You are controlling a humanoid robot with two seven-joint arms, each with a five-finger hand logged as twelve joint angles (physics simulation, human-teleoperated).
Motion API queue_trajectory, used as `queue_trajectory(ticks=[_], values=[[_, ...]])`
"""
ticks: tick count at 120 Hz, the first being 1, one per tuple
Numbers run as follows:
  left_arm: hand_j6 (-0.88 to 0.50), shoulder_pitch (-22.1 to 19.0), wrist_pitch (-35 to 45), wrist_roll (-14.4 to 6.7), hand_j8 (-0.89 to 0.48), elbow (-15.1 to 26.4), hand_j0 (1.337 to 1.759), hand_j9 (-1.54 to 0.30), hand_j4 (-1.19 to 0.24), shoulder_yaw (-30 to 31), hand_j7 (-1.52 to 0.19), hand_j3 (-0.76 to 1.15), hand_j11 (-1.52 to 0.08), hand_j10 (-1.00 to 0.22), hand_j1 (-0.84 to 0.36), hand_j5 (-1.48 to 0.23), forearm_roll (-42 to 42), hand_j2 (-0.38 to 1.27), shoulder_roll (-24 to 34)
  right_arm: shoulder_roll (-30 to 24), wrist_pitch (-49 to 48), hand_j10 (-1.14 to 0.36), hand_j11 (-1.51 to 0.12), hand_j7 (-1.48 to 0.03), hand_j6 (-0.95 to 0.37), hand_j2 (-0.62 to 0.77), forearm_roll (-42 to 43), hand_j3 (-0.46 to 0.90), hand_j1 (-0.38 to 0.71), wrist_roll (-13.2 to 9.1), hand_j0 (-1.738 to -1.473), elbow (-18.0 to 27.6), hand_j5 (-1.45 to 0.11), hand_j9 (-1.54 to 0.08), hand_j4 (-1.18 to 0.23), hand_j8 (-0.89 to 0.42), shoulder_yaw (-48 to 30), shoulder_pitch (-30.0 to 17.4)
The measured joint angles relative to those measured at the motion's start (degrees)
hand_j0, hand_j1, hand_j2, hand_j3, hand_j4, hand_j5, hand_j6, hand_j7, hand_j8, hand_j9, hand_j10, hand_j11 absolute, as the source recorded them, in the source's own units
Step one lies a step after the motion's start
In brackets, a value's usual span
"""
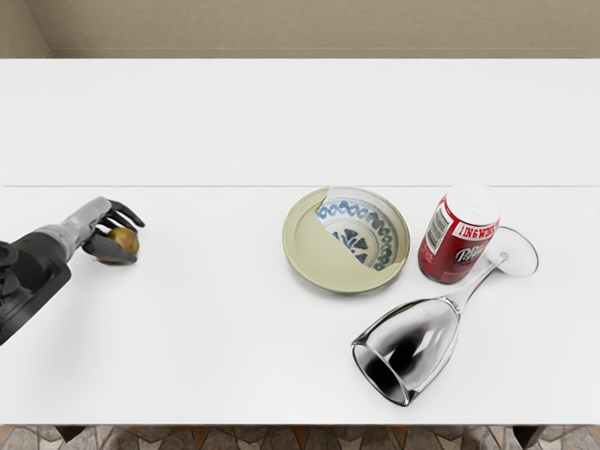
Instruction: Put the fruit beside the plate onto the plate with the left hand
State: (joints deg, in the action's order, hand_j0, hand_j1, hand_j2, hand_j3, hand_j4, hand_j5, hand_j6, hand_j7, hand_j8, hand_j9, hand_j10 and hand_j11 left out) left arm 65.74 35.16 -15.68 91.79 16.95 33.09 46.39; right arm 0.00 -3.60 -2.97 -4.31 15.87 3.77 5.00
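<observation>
A small yellow-green fruit [123, 243] lies on the white table at the far left. My left hand [114, 232] comes in from the left edge, and its dark fingers curl over and around the fruit, grasping it at table level. The plate [309, 253], beige-rimmed with a blue and white pattern in its centre, sits right of the middle, well away from the hand and fruit. Nothing lies on the plate. The right arm does not show.
A red Dr Pepper can [458, 234] stands just right of the plate. A wine glass [422, 342] lies on its side in front of the can, bowl toward the front edge, foot to the right of the can.
</observation>
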Motion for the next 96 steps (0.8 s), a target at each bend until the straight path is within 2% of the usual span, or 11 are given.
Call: queue_trajectory(ticks=[5, 26, 45, 96], values=[[-0.54, -0.08, 0.09, 0.00, -0.41, -0.13, 1.650, -0.79, -0.64, 0.03, -0.73, 0.00, -0.81, -0.51, -0.28, -0.72, 0.07, 0.10, -0.28, 0.00, 0.00, -0.01, -0.02, -0.02, -0.01, 0.00, -0.01, 0.00, -0.33, 0.00, -1.658, 0.01, -0.02, -0.02, -0.01, -0.01, -0.01, 0.00], [-0.56, 0.53, -0.06, -0.18, -0.42, -0.32, 1.651, -0.84, -0.65, 0.37, -0.78, 0.00, -0.85, -0.55, -0.28, -0.77, -0.29, 0.20, -0.26, 0.00, 0.00, -0.01, -0.02, -0.02, -0.01, 0.00, 0.00, 0.00, -0.33, 0.00, -1.658, 0.01, -0.02, -0.02, -0.01, -0.01, 0.00, -0.01], [-0.56, 1.98, -0.14, -1.00, -0.44, -0.08, 1.653, -0.85, -0.64, 0.38, -0.82, 0.00, -0.85, -0.56, -0.27, -0.82, -0.48, 0.22, -0.24, 0.00, 0.00, -0.01, -0.02, -0.02, -0.01, 0.00, -0.01, 0.00, -0.33, 0.00, -1.658, 0.02, -0.02, -0.02, -0.01, -0.01, 0.00, 0.00], [-0.60, 8.12, -0.14, -1.29, -0.48, 0.55, 1.656, -0.85, -0.64, 0.05, -0.84, 0.00, -0.85, -0.60, -0.28, -0.85, -0.74, 0.35, -3.65, 0.00, 0.00, -0.01, -0.02, -0.02, -0.01, 0.00, -0.01, 0.00, -0.33, 0.00, -1.658, 0.02, -0.02, -0.02, -0.01, -0.01, 0.00, 0.01]])
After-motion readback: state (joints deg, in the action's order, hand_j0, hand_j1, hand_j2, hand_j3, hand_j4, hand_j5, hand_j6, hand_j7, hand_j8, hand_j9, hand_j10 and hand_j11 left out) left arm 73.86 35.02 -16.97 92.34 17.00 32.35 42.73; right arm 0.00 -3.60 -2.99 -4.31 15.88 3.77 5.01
